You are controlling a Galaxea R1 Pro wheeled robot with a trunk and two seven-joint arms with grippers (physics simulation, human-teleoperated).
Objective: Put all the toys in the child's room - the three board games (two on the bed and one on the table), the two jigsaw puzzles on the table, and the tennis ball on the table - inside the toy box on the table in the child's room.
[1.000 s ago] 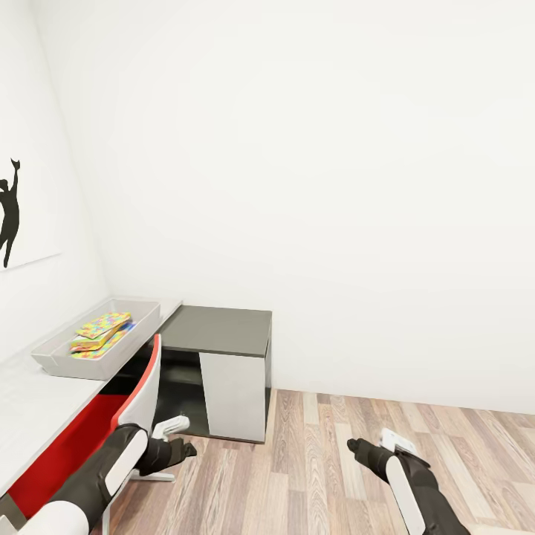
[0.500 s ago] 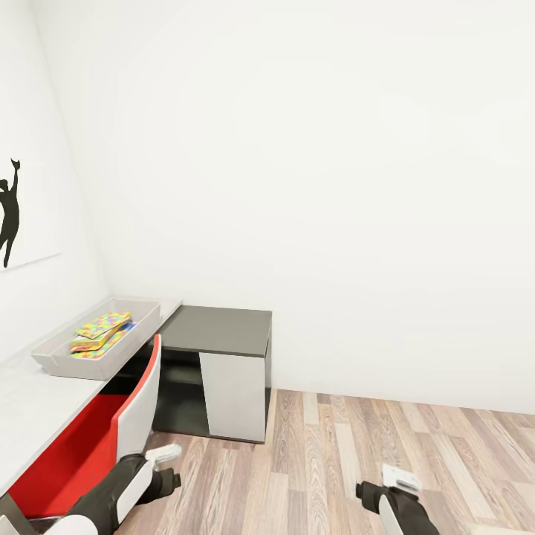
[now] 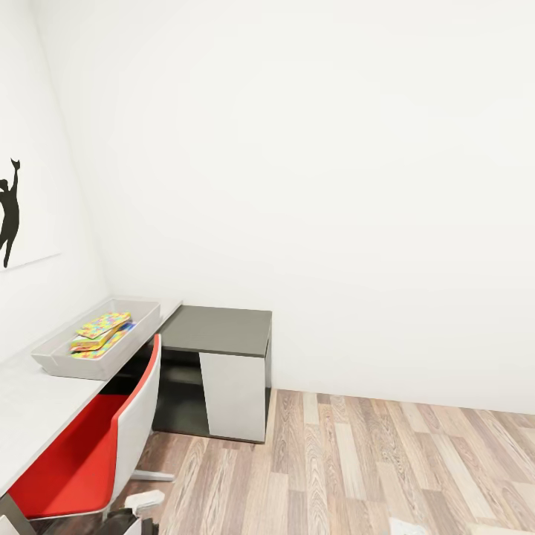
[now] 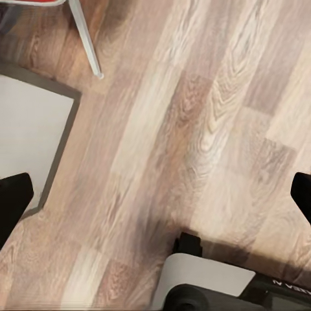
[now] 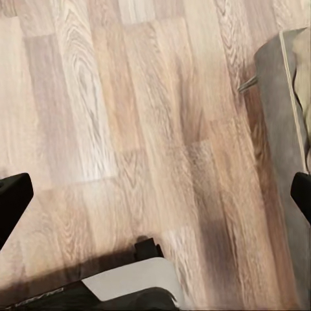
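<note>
The toy box (image 3: 56, 349), a shallow light grey tray, sits on the pale table (image 3: 33, 405) at the left of the head view. Two jigsaw puzzles (image 3: 100, 334) with bright interlocking patterns lie stacked inside it, with a sliver of blue beside them. The board games and the tennis ball are out of view. My left gripper (image 4: 155, 197) hangs open over bare wood floor, its dark fingertips (image 4: 13, 204) wide apart. My right gripper (image 5: 155, 197) is also open over the floor, holding nothing. A bit of my left arm (image 3: 141, 501) pokes in at the head view's lower edge.
A red and white chair (image 3: 89, 446) is tucked at the table. A lower dark grey cabinet (image 3: 219, 331) stands against the wall beyond it. Wood floor (image 3: 357, 461) stretches to the right. A grey-edged cream surface (image 5: 285, 116) borders the right wrist view.
Both arms have dropped steadily, from well inside the head view to almost past its lower edge. The room, the chair and the toy box have not shifted.
</note>
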